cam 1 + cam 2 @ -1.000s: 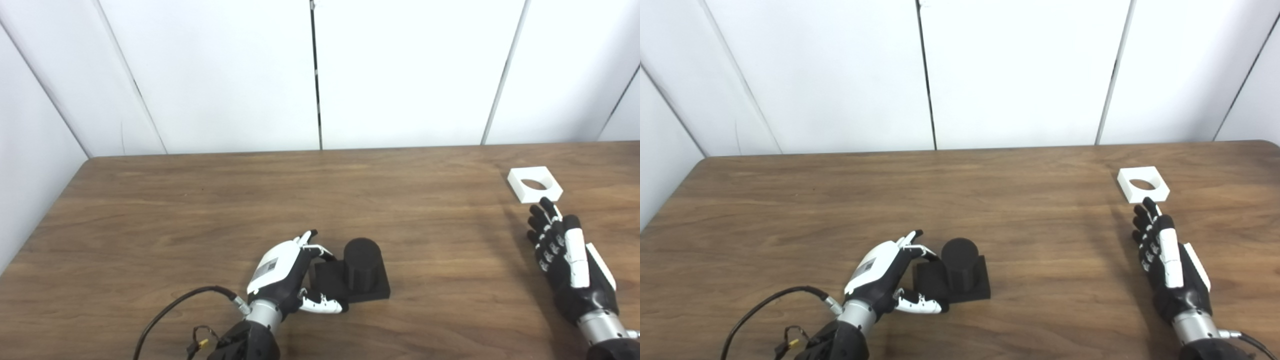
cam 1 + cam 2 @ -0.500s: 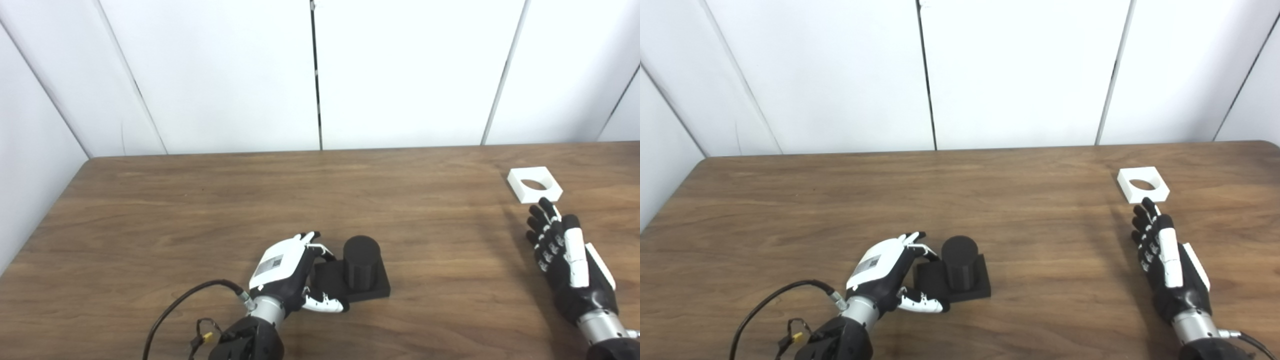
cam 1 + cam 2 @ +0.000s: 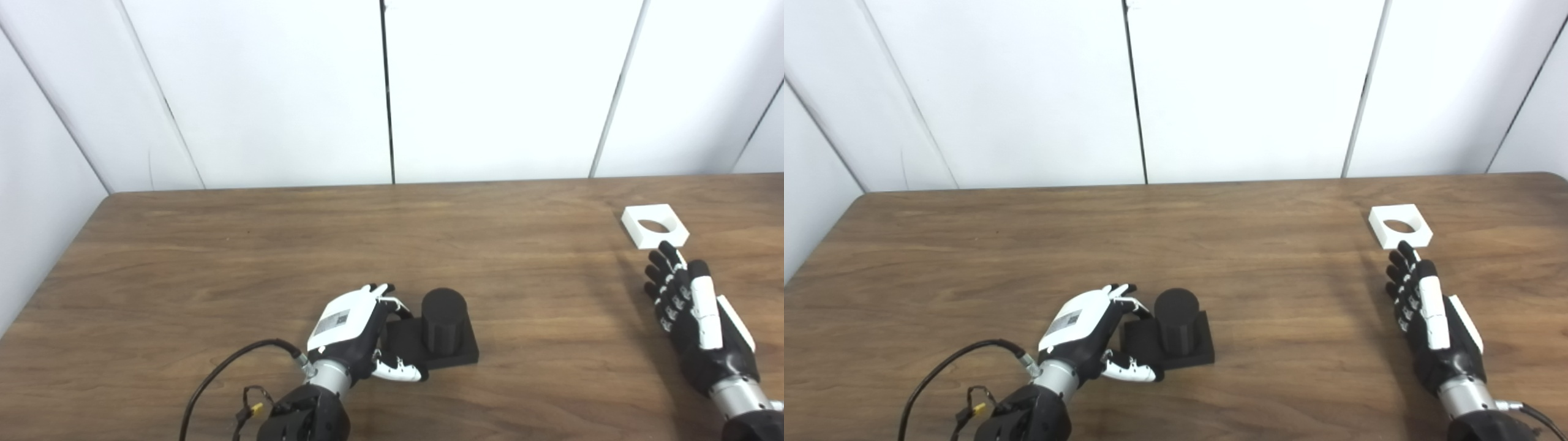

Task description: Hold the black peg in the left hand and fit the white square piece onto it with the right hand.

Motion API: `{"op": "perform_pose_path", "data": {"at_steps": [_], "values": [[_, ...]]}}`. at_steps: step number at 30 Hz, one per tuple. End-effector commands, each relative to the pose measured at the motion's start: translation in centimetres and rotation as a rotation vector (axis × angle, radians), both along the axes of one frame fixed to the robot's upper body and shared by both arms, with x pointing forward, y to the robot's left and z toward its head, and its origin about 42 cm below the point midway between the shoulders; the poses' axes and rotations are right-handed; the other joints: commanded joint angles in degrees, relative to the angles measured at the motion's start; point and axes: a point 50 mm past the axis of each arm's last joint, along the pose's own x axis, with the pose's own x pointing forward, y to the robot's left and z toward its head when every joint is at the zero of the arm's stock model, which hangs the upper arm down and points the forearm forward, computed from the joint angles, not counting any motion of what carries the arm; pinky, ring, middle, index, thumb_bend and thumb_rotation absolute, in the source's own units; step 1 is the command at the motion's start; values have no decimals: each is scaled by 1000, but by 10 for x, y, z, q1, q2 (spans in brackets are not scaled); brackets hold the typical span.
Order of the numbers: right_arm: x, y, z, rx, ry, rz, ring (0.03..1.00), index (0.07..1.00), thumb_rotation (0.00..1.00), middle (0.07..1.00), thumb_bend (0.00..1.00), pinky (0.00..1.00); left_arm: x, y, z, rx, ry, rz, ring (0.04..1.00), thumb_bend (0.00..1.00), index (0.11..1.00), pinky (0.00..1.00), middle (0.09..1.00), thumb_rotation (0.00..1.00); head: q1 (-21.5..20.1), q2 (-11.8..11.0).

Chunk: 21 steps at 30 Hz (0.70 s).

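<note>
A wooden table (image 3: pixel 245 257) stands before white wall panels, with two robot hands reaching onto it from the near edge.

The black peg (image 3: pixel 444 313) is a short upright cylinder on a square black base. It stands near the front edge of the table, about midway across. The left hand (image 3: pixel 355 331) sits against the left side of the peg's base, fingers curled over the base's top edge and thumb running along its front edge. It appears to be gripping the base, though the contact on the far side is hidden behind the hand. The base looks to be resting flat on the table, not lifted.

The white square piece (image 3: pixel 655 225), a flat block with a round hole through it, lies on the table well to the right of the peg and farther back. The right hand (image 3: pixel 692 318) lies open and empty, fingers extended and apart, with its fingertips just short of the piece's near edge.

By this look the task is at an early stage: the peg is nearly secured, while the white piece is not yet grasped, carried over or fitted.

The right eye view shows the table's rounded far right corner and a cable at the right wrist, both cut off in the left eye view.
</note>
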Motion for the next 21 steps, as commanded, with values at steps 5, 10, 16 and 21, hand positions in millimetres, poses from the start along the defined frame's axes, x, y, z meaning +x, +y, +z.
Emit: {"op": "perform_pose_path", "data": {"at_steps": [5, 10, 16, 21], "values": [[34, -2, 69, -163, -197, -26, 1000, 996, 944, 978, 634, 1000, 2, 11, -14, 56, 52, 26, 1000, 508, 484, 1000, 952, 59, -14, 0], [55, -8, 114, -339, -285, -43, 991, 926, 729, 937, 697, 1000, 4, 16, -14, 61, 54, 17, 1000, 508, 484, 1000, 944, 60, -36, -2], [71, -10, 162, -378, -326, -42, 973, 898, 521, 929, 714, 1000, 6, 19, -14, 53, 78, 7, 1000, 508, 486, 1000, 944, 61, -48, -2], [80, -13, 190, -468, -328, -56, 969, 878, 356, 930, 676, 999, 8, 19, -16, 19, 96, 3, 1000, 509, 487, 1000, 940, 60, -46, -1]]}}
